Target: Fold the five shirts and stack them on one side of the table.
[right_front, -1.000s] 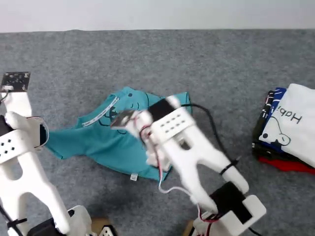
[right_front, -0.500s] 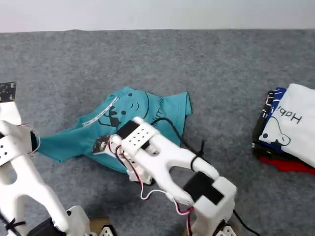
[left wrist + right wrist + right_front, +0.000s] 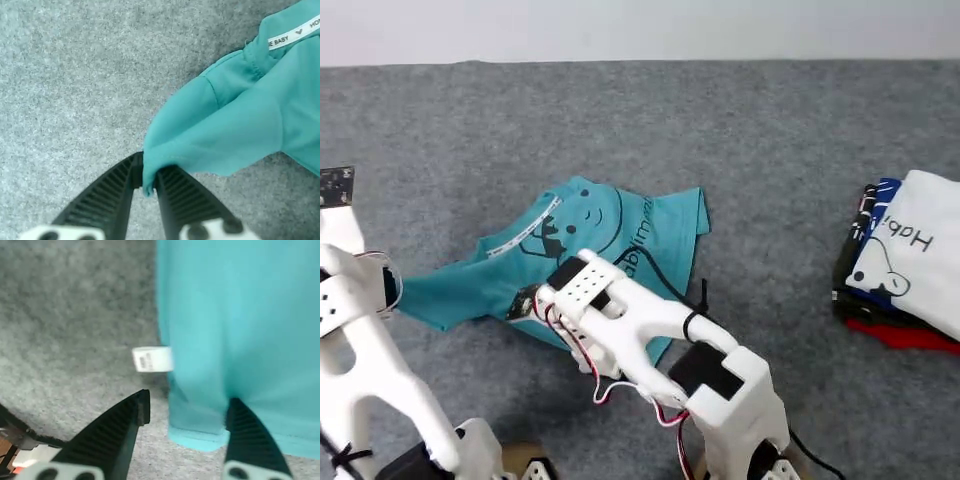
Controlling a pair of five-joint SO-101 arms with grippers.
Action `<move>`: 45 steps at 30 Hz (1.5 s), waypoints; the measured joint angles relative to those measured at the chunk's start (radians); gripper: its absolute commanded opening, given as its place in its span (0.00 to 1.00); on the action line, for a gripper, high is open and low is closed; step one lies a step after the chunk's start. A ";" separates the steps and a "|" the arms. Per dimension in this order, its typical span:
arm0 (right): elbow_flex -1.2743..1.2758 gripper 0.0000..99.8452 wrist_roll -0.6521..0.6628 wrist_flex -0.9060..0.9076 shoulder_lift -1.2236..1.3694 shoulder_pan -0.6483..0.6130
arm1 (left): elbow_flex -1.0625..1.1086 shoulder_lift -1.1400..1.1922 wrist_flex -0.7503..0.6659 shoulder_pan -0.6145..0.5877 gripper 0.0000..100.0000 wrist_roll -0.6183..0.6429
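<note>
Left pincer [image 3: 148, 169] grips a sleeve of the teal shirt [image 3: 240, 115] — right pincer [image 3: 189, 405] gapes wide astride its hem.

Seen from the high view, the right arm [image 3: 650, 330] covers the near hem of the teal shirt [image 3: 610, 220] and part of its chest print. The end of 1 sleeve is hidden behind the left arm [image 3: 360, 330], which is itself cut off by the left and bottom edges. The stack of folded shirts [image 3: 880, 300] runs off the right edge. Under the white shirt [image 3: 920, 250] on top, the others show only as thin blue, black and red edges.

In the left wrist view the teal shirt runs past the frame's edge, and the sleeve's tip is lost between the fingers of the left gripper [image 3: 148, 170].

In the right wrist view the print on the small white tag [image 3: 152, 359] is too blurred to read.
</note>
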 measured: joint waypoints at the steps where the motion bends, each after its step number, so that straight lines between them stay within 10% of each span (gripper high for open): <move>1: 0.000 0.08 0.000 -0.002 0.000 0.002 | 0.000 0.000 0.000 0.000 0.01 0.000; 45: -0.370 0.12 0.012 0.278 -0.005 0.328 | -0.020 0.000 0.066 0.000 0.01 0.000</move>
